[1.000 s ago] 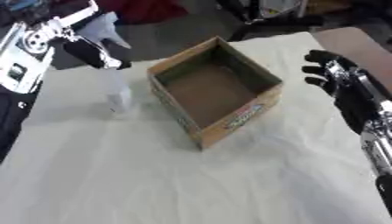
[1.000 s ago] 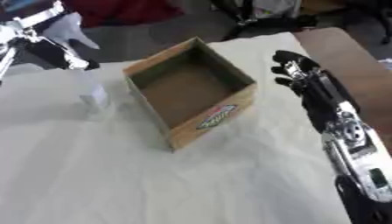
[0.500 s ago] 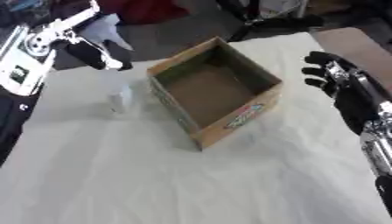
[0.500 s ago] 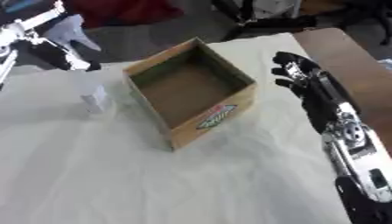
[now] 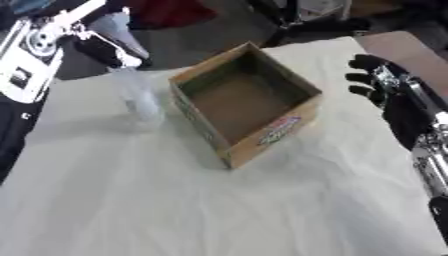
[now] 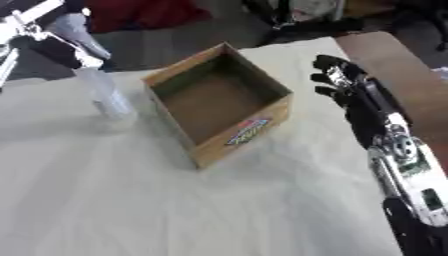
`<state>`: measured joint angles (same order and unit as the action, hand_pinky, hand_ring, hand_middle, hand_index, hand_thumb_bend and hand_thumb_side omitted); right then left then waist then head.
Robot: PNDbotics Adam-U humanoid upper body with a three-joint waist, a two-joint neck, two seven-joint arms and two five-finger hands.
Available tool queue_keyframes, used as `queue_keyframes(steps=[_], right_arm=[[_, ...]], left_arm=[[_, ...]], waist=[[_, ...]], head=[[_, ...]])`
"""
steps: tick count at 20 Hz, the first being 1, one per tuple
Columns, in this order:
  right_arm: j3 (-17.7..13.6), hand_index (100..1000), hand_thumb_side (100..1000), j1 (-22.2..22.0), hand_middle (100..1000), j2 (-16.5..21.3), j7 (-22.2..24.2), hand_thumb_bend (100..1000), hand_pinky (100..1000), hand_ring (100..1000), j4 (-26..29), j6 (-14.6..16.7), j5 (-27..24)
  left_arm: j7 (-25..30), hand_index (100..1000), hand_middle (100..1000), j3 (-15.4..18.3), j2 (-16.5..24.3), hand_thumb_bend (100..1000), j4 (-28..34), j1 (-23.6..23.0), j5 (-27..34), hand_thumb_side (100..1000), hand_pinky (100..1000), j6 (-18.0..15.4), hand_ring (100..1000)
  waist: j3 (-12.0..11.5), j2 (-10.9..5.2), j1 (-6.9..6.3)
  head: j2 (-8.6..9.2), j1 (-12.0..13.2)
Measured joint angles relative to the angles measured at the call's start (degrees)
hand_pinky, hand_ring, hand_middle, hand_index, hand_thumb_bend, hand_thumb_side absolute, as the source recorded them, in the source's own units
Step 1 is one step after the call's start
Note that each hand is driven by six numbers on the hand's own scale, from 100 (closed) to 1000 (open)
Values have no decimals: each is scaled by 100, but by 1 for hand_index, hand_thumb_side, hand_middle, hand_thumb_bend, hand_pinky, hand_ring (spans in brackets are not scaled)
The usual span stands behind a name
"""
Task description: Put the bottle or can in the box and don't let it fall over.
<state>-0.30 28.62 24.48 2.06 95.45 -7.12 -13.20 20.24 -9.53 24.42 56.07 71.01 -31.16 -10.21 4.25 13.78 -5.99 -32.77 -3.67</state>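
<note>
A pale cloth covers the table, with dark clutter and a red shape beyond its far edge. The clear bottle hangs upright in the left hand just left of the open cardboard box, apart from its wall. The left hand holds the bottle by its top, fingers pointing sideways and closed. To do this step well it should keep its grip on the bottle, lift straight up, clear the box's near wall and set it flat on the bottom. The right hand waits open to the right of the box. Nothing blocks the path.
</note>
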Motion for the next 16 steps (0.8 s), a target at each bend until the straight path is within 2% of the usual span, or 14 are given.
queue_keyframes(steps=[5, 16], right_arm=[[0, 861, 688, -27, 861, 0, -1, 100, 881, 873, -15, 1, -17], [-1, 861, 668, -49, 863, 1, -5, 100, 881, 873, -28, 7, -64]], left_arm=[[-6, 136, 100, 17, 80, 646, 97, 13, 37, 100, 100, 54, 118], [74, 137, 100, 36, 173, 613, 390, 197, 140, 100, 100, 207, 120]], waist=[[-26, -107, 0], [-69, -276, 6]], head=[[-39, -5], [-184, -48]])
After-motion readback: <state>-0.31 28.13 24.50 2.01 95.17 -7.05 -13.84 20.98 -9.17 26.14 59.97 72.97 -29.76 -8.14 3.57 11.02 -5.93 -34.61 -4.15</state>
